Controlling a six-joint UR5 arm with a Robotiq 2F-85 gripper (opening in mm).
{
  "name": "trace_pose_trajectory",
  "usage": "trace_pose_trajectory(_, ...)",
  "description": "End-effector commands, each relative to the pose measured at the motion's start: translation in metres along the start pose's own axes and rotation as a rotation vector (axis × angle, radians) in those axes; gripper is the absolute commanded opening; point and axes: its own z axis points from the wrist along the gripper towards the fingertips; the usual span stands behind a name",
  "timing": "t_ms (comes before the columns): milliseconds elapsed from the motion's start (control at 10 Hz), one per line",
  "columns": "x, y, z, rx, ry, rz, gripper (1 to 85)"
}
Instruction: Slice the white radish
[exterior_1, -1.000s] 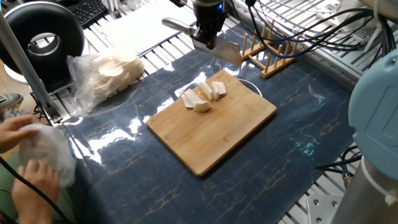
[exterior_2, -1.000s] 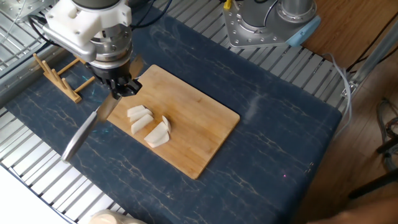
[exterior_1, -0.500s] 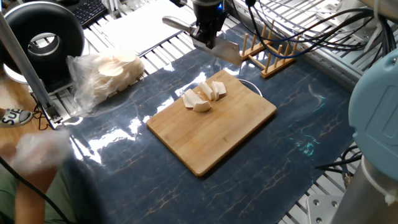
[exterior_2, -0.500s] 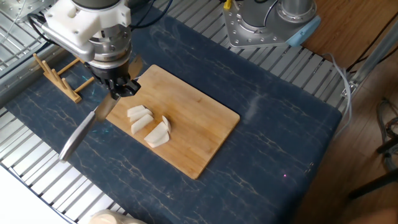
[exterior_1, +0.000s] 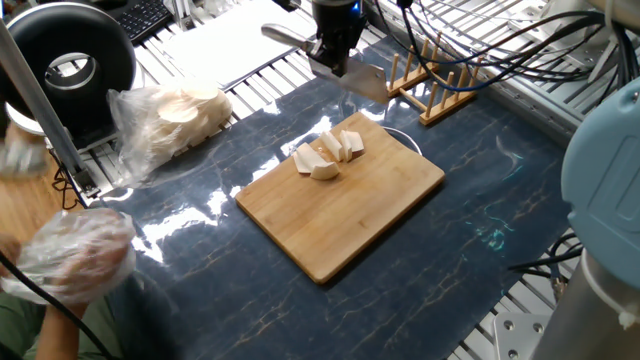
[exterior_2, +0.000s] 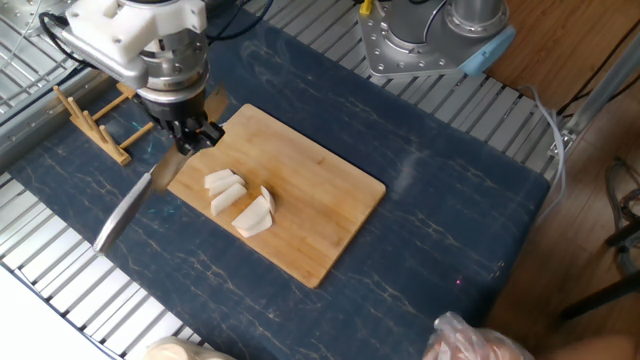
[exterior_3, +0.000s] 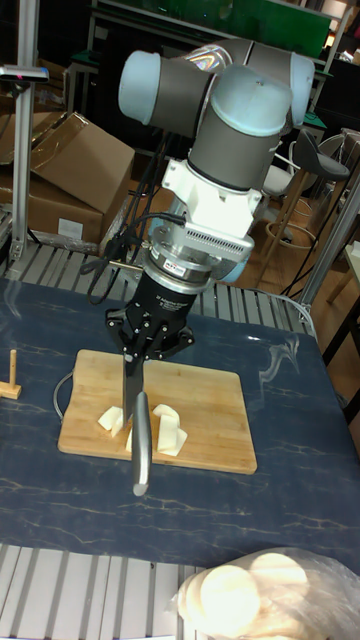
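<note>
On the near edge of the tabletop (exterior_3: 60, 520) in the tall fixed view lies a clear plastic bag (exterior_3: 270, 595) of pale round slices. Beyond it sits a wooden cutting board (exterior_3: 215, 435), and the white radish (exterior_3: 165, 430) rests on it as several cream-white wedge pieces grouped close together toward the board's left half. Above those pieces hangs the tool (exterior_3: 135, 345), clamped on the blade of a knife (exterior_3: 140, 450) whose long handle points down and toward the camera, crossing in front of the wedges. From the other fixed view the knife slants out past the board's edge over the dark mat (exterior_2: 420, 230). Farther back stands a small wooden rack (exterior_2: 90, 125), just beyond the board.
</note>
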Motion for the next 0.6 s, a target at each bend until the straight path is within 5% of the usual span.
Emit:
trace_pose_trajectory(0, 0.018, -0.044, -0.007, 0.046, -0.007, -0.057, 1.0)
trace_pose_trajectory(200, 0.036, -0.080, -0.006, 0.011, -0.042, -0.074, 1.0)
trace_pose_trajectory(300, 0.047, -0.099, -0.002, 0.052, -0.033, -0.096, 1.0)
trace_pose_trajectory(500, 0.053, -0.098, 0.015, 0.010, -0.054, -0.106, 1.0)
